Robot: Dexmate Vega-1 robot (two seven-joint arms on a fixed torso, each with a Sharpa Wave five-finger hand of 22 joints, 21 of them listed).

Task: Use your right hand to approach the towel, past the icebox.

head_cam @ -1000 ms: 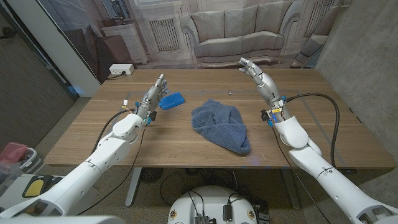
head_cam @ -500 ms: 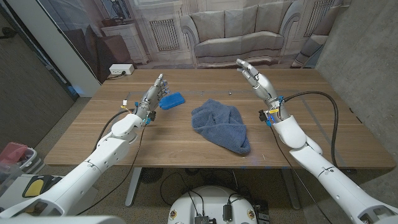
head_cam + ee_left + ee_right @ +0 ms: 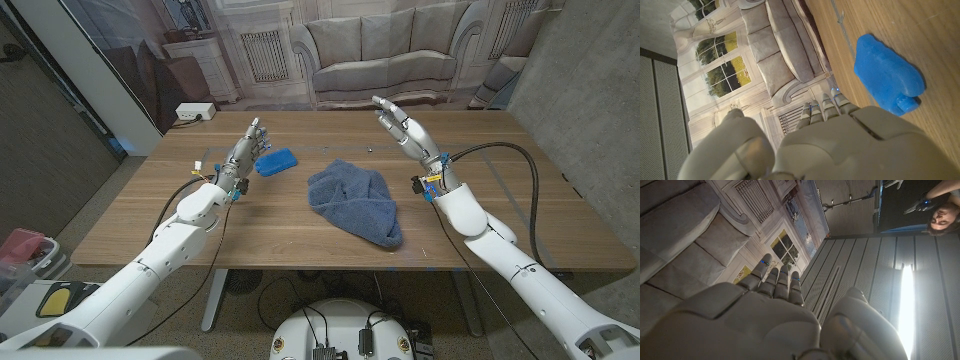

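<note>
A crumpled blue towel (image 3: 354,200) lies in the middle of the wooden table (image 3: 500,215). A small blue icebox (image 3: 275,160) (image 3: 887,75) lies flat on the table to its far left. My right hand (image 3: 403,125) (image 3: 760,320) is raised above the table, to the right of and beyond the towel, fingers spread and holding nothing. My left hand (image 3: 248,145) (image 3: 805,145) hovers just left of the icebox with fingers extended, apart from it and empty.
A white power strip (image 3: 194,112) sits at the table's far left corner. A black cable (image 3: 520,175) loops over the table by my right arm. A backdrop printed with a sofa stands behind the table. A person (image 3: 942,210) appears in the right wrist view.
My right hand has drifted left, toward the towel's far side, staying raised and open. The left hand, towel and icebox have stayed put.
</note>
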